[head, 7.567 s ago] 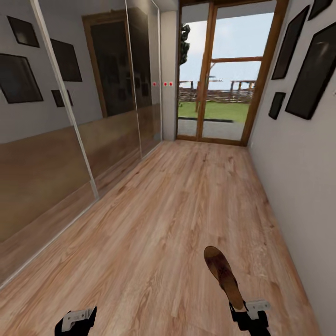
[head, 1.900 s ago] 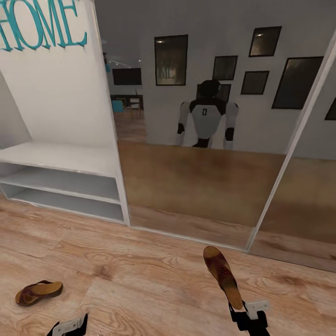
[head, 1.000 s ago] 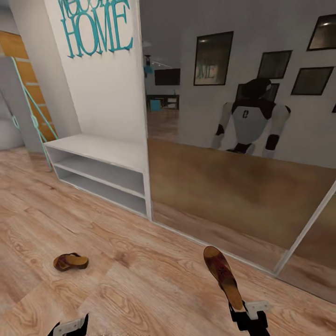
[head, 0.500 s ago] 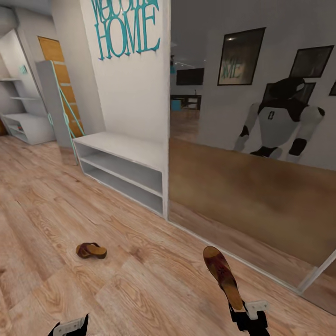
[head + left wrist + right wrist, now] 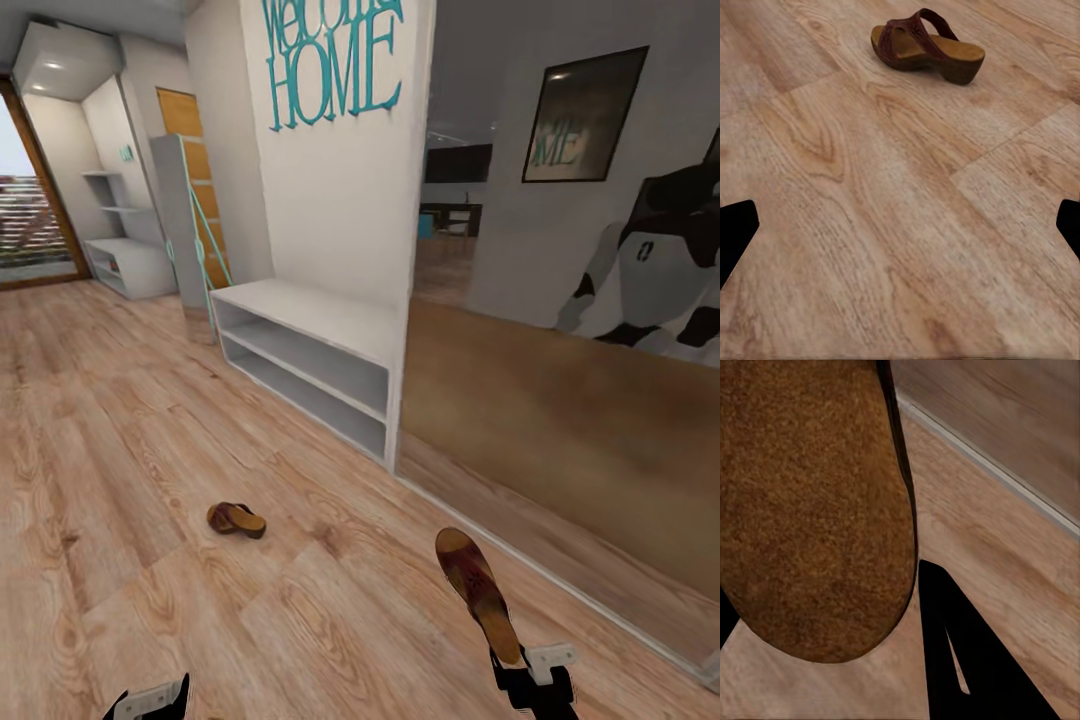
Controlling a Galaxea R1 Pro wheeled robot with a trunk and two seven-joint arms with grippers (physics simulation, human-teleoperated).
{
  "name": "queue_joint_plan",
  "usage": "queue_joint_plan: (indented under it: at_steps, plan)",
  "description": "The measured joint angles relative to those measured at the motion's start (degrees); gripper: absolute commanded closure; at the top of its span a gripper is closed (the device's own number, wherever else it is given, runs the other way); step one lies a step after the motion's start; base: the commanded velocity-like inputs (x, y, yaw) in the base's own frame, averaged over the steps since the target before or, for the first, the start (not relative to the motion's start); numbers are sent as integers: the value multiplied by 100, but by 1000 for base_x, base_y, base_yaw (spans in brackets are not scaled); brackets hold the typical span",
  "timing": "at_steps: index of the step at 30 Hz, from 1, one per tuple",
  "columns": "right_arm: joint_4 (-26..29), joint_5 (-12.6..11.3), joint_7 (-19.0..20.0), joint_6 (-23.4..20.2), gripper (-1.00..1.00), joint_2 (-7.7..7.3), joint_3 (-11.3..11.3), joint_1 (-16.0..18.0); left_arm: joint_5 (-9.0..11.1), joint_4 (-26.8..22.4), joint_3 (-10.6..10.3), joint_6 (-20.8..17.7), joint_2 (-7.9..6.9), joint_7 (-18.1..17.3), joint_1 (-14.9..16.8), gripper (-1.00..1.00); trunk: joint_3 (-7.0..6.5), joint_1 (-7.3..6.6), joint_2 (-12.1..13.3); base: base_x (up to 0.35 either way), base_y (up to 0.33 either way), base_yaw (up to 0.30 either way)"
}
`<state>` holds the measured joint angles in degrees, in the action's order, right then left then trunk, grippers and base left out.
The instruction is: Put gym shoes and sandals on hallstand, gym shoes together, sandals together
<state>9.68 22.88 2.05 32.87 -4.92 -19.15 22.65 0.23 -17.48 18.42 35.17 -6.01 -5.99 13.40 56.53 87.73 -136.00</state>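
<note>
One dark brown sandal (image 5: 478,596) rises from my right gripper (image 5: 512,662), which is shut on its heel end; its brown sole (image 5: 810,510) looms close in the right wrist view. The other sandal (image 5: 236,519) lies on the wood-plank corridor floor (image 5: 120,470), ahead of my left gripper (image 5: 150,700). In the left wrist view that sandal (image 5: 928,46) lies well beyond the open gripper (image 5: 900,229), which holds nothing. The pale hallstand (image 5: 128,266) with staggered wall shelves stands far off at the back left. The gym shoes are out of view.
A low white shelf bench (image 5: 312,352) without upper shelves stands against the wall with teal "HOME" lettering (image 5: 335,62). A mirrored sliding door (image 5: 580,330) runs along the right and reflects the robot. A grey panel with teal lines (image 5: 188,225) stands behind the bench; a glazed door (image 5: 30,200) is at far left.
The camera has swung left: the bench, floor sandal and mirror have slid right in the picture and the hallstand end of the corridor has come into view. Both grippers keep their poses.
</note>
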Motion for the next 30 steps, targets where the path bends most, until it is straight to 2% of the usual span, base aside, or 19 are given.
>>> queue_joint_plan:
  at_steps: [30]
  plan:
    - [0,0,0,0,100,1,-1,0,0,0,0,1,0,0,3,-100,0,0,0,0,0,279]
